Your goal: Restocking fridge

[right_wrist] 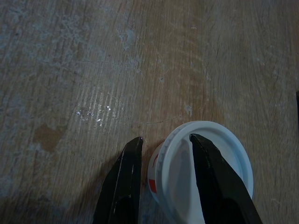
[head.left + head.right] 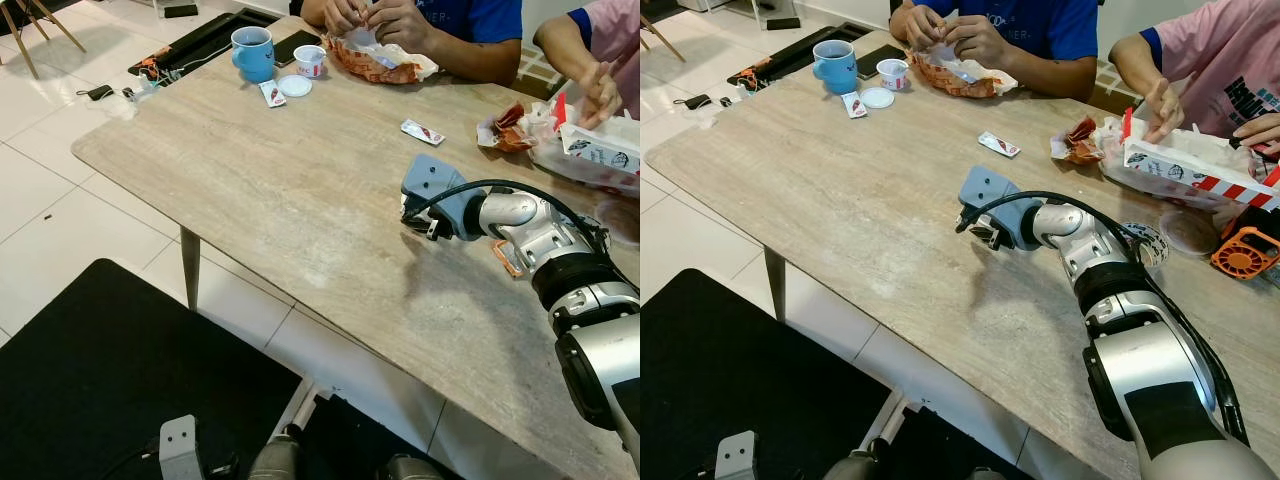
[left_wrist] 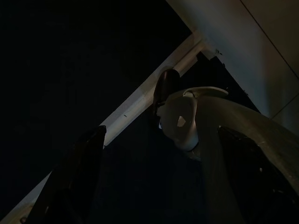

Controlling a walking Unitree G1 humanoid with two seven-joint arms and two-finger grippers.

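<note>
The small white-lidded cup [image 1: 201, 172] stands on the wooden table [image 2: 260, 190], on the side away from the blue mug [image 2: 253, 52], and I have my right gripper [image 1: 163, 179] over it with the fingers parted, one over the lid and one just beside the cup wall, so I judge nothing is grasped yet. I keep it low over the table to take the cup from above. The left gripper [image 3: 117, 177] hangs idle below the table, fingers apart.
</note>
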